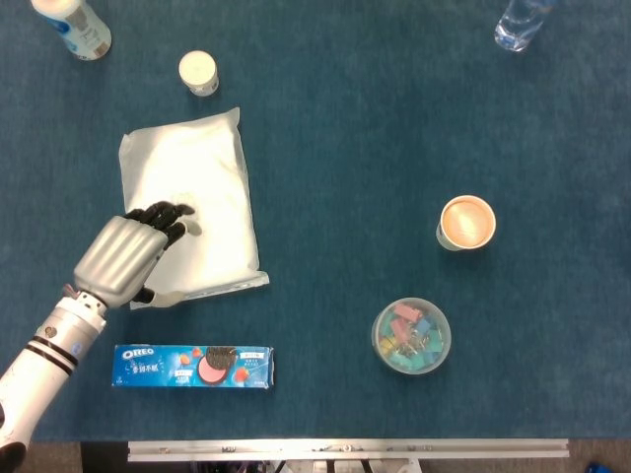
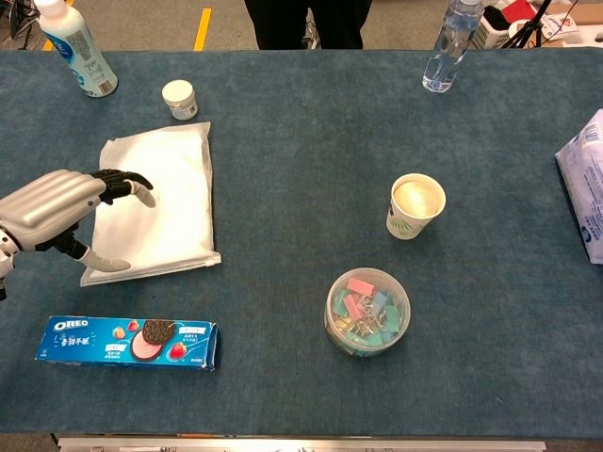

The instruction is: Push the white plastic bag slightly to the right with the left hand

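The white plastic bag (image 1: 192, 202) (image 2: 165, 193) lies flat on the blue table at the left, its long side running front to back. My left hand (image 1: 126, 256) (image 2: 61, 209) is over the bag's near left part, fingers stretched out across the bag and thumb beside its front left corner. It holds nothing. Whether the fingertips touch the bag I cannot tell. My right hand is in neither view.
An Oreo box (image 1: 193, 366) (image 2: 127, 341) lies just in front of the bag. A small white jar (image 1: 198, 72) and a white bottle (image 1: 74, 25) stand behind it. Right of the bag are a paper cup (image 1: 466, 223), a tub of clips (image 1: 411, 335) and a water bottle (image 2: 446, 47).
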You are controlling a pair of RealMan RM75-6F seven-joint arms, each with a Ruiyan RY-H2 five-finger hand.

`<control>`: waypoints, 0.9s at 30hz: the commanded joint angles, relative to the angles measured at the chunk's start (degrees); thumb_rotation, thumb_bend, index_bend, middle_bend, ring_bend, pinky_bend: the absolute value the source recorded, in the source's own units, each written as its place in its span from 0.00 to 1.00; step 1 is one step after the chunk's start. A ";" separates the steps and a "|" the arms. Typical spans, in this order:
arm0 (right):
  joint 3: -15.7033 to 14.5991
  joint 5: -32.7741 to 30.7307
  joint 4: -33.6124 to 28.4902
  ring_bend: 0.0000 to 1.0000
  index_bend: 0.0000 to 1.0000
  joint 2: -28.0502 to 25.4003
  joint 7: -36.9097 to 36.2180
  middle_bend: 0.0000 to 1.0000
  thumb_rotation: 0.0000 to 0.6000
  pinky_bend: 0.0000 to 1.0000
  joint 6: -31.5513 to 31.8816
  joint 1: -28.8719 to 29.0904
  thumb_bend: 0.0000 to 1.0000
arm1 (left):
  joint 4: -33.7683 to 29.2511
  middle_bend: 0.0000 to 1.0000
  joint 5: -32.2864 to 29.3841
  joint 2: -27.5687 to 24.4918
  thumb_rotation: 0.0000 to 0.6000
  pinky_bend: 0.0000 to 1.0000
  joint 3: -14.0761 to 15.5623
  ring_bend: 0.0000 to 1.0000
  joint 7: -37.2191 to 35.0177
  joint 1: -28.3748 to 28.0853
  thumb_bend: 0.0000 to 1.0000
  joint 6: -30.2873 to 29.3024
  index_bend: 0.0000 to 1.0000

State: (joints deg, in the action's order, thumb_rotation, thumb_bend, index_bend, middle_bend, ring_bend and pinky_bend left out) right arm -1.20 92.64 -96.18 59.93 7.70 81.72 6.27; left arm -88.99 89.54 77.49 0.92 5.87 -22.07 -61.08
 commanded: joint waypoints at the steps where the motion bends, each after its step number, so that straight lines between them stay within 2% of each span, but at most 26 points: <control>1: -0.02 -0.05 0.01 0.28 0.38 0.04 0.13 0.44 1.00 0.37 -0.14 0.02 0.21 | 0.57 0.12 -0.25 0.28 0.59 0.27 0.02 0.12 -0.24 -0.10 0.07 -0.31 0.21; 2: -0.03 -0.08 0.01 0.28 0.38 0.05 0.17 0.44 1.00 0.37 -0.20 0.03 0.21 | 0.84 0.10 -0.38 0.41 0.51 0.26 0.06 0.11 -0.23 -0.18 0.06 -0.24 0.19; 6: 0.02 -0.17 0.01 0.28 0.38 0.06 0.21 0.44 1.00 0.37 -0.34 0.06 0.21 | 1.81 0.07 -1.65 1.09 0.44 0.24 0.14 0.09 0.24 -0.60 0.06 0.66 0.17; 13: 0.06 -0.28 0.00 0.28 0.38 -0.05 0.05 0.44 1.00 0.37 -0.41 0.05 0.21 | 1.96 0.09 -2.29 1.09 0.44 0.23 1.45 0.09 0.97 -0.87 0.05 1.90 0.17; 22: 0.06 -0.24 -0.03 0.28 0.38 -0.08 0.01 0.44 1.00 0.37 -0.45 0.03 0.21 | 4.25 0.10 -4.08 2.53 0.44 0.23 4.17 0.09 1.79 -1.56 0.05 6.59 0.17; 27: 0.05 -0.31 0.00 0.28 0.38 -0.12 -0.06 0.44 1.00 0.37 -0.68 0.09 0.21 | 5.39 0.10 -3.07 3.53 0.44 0.24 4.90 0.09 1.20 -1.63 0.05 6.26 0.17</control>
State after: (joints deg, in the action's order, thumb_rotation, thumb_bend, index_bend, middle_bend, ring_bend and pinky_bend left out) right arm -1.15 92.34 -96.19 59.81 7.65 81.05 6.36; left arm -83.83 85.97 80.77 5.71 7.43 -23.66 -54.39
